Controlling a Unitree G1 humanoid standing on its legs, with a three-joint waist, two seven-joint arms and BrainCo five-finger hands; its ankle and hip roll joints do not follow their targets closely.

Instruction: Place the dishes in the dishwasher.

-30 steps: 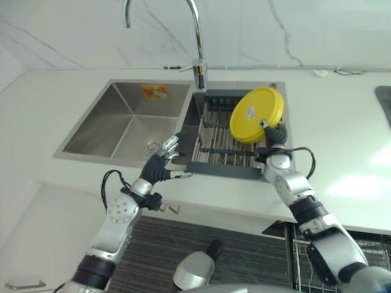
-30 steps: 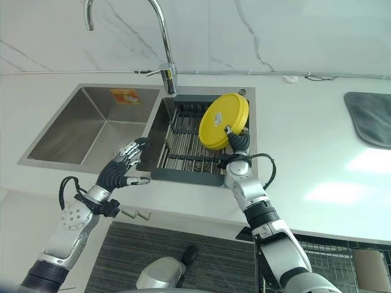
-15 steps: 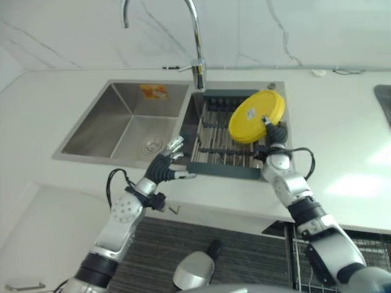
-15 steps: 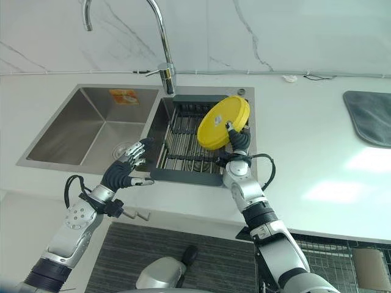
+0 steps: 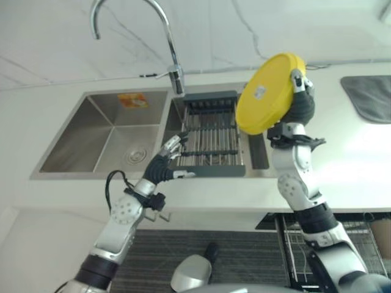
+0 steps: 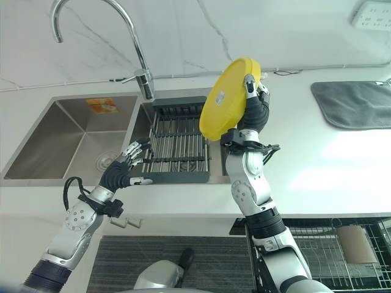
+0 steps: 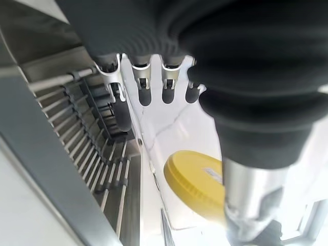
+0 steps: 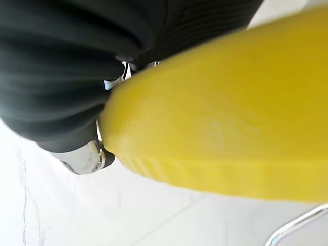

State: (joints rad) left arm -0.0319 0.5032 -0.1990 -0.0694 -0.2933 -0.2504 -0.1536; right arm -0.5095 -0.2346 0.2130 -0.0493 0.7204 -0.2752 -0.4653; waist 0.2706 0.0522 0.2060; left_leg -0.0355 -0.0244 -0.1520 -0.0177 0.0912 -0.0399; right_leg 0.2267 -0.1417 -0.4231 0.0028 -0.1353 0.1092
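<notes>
The yellow plate [image 6: 230,99] was up in the air, tilted on edge above the drying rack [image 6: 178,140] in the sink [image 6: 55,131], the right hand [image 6: 253,110] clamped on its rim. To carry it well, I'd judge, the grip should hold firm and the plate swing clear of the tap [image 5: 165,43]. The left hand [image 5: 166,160], fingers spread, hovered at the rack's front corner. The left wrist view showed the plate's rim [image 7: 197,184] from across the rack; the eye views showed its labelled face.
</notes>
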